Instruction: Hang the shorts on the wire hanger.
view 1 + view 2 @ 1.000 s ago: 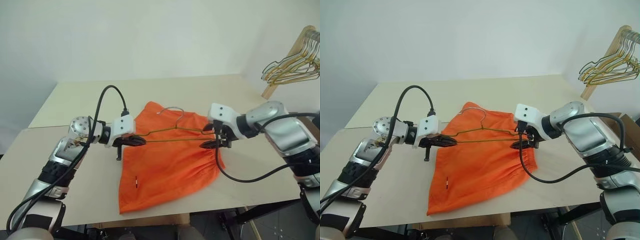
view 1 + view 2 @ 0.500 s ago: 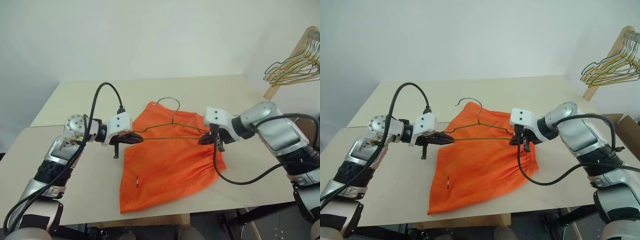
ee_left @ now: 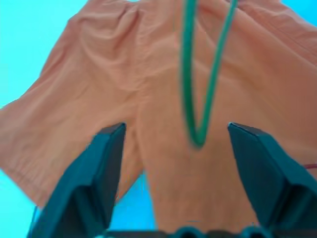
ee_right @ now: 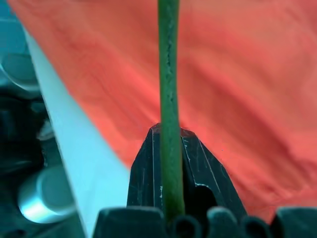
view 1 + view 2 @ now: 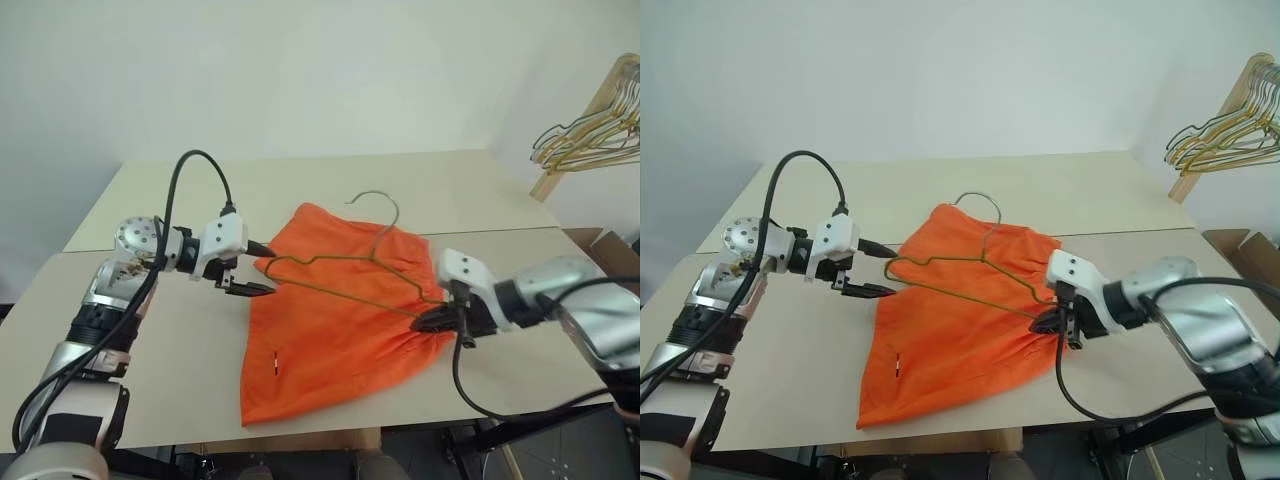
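Now right hand (image 5: 428,322) pinches the wire hanger (image 5: 340,275) (no labels legible); left hand (image 5: 258,270) spread.

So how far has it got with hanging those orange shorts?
Not far. The shorts lie flat on the table, not on the wire hanger. In hand: the right end effector is shut on the hanger's corner, holding it above the fabric; the left end effector is open beside the other corner. Left: getting the shorts onto the hanger.

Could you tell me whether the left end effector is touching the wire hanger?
Apart: in the left wrist view, the wire hanger hangs between the open left end effector, clear of both fingers.
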`<state>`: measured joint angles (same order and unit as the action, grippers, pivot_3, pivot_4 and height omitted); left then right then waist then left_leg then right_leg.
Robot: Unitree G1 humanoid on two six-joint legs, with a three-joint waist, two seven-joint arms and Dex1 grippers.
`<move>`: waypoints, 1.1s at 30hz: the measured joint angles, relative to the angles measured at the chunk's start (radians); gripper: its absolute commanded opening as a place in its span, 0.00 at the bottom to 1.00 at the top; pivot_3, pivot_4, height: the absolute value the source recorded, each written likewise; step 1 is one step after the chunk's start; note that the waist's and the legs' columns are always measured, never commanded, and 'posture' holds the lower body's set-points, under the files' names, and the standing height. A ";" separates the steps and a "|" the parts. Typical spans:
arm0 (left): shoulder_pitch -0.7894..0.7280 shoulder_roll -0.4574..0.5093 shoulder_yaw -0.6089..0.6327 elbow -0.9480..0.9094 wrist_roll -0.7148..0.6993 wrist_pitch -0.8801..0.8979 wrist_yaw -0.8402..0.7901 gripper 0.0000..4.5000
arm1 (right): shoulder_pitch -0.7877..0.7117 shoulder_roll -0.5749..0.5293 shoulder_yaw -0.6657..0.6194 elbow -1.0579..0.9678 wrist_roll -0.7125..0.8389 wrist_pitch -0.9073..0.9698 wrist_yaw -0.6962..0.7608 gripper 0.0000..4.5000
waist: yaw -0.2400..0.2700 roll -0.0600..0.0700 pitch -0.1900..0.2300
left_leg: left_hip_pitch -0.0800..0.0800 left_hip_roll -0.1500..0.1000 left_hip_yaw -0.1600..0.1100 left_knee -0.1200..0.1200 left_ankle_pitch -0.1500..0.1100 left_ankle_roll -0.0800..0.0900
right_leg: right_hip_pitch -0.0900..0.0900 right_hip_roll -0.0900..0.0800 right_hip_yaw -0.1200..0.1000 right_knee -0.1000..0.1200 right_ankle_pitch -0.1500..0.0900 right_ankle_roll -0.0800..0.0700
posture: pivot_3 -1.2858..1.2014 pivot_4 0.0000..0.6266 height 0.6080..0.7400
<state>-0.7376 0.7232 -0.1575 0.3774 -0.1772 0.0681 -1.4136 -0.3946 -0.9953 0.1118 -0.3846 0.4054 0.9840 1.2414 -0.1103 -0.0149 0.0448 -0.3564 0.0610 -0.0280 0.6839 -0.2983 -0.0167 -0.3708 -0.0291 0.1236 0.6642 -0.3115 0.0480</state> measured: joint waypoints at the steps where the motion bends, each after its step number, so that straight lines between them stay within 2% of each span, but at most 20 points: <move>1: -0.009 -0.001 0.007 0.019 -0.005 -0.001 -0.001 0.99 | 0.034 -0.006 -0.038 -0.022 0.021 0.027 -0.015 0.00 | -0.001 0.000 0.000 | 0.000 0.000 0.000 0.000 0.000 0.000 | 0.000 0.000 0.000 0.000 0.000 0.000 | 0.48 0.05 1.00; 4: -0.020 -0.008 0.041 0.047 -0.026 0.023 0.012 0.99 | 0.178 -0.016 -0.205 -0.053 0.074 0.111 -0.067 0.00 | 0.003 0.000 0.000 | 0.000 0.000 0.000 0.000 0.000 0.000 | 0.000 0.000 0.000 0.000 0.000 0.000 | 0.48 0.06 1.00; 6: -0.020 -0.023 0.077 0.039 -0.067 0.105 0.038 0.99 | 0.289 -0.007 -0.326 -0.057 0.096 0.170 -0.107 0.00 | 0.013 -0.001 0.001 | -0.001 0.000 0.000 0.000 0.000 0.000 | 0.000 0.000 0.000 -0.001 0.000 0.000 | 0.48 0.07 1.00; 11: 0.043 -0.074 0.117 -0.143 -0.192 0.272 0.059 0.99 | 0.498 0.102 -0.628 -0.072 0.171 0.348 -0.200 0.00 | 0.024 -0.001 0.001 | -0.001 0.000 0.000 0.000 0.000 0.000 | 0.001 0.000 0.000 -0.001 0.000 0.000 | 0.47 0.07 1.00; 17: 0.097 -0.100 0.111 -0.291 -0.250 0.335 0.067 0.99 | 0.571 0.215 -0.853 -0.049 0.241 0.560 -0.278 0.00 | 0.009 -0.001 0.001 | 0.003 0.000 0.002 0.000 0.000 0.000 | 0.004 0.001 0.003 -0.001 -0.001 0.000 | 0.46 0.07 1.00; 22: 0.097 -0.109 0.102 -0.313 -0.258 0.351 0.066 0.99 | 0.547 0.227 -0.865 0.091 0.245 0.622 -0.370 0.00 | -0.010 0.000 0.001 | 0.003 0.000 0.002 -0.003 0.000 0.000 | 0.005 0.001 0.003 -0.002 -0.002 -0.001 | 0.46 0.06 1.00; 25: 0.093 -0.118 0.093 -0.313 -0.258 0.351 0.062 0.99 | 0.520 0.217 -0.805 0.166 0.250 0.622 -0.405 0.00 | -0.018 0.000 0.001 | 0.003 0.000 0.002 -0.003 0.000 0.000 | 0.005 0.001 0.003 -0.003 -0.002 -0.001 | 0.46 0.06 1.00; 33: 0.095 -0.103 0.091 -0.331 -0.261 0.354 0.049 0.99 | 0.519 0.099 -0.716 0.276 0.378 0.622 -0.389 0.00 | -0.020 0.000 0.001 | 0.003 0.000 0.002 -0.004 0.000 0.000 | 0.005 0.001 0.003 -0.003 -0.002 -0.001 | 0.47 0.06 1.00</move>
<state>-0.6429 0.6205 -0.0670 0.0465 -0.4383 0.4217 -1.3646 0.1243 -0.8960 -0.6047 -0.1082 0.7835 1.6065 0.8522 -0.1300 -0.0149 0.0457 -0.3533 0.0609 -0.0260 0.6803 -0.2985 -0.0164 -0.3662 -0.0281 0.1264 0.6607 -0.3132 0.0474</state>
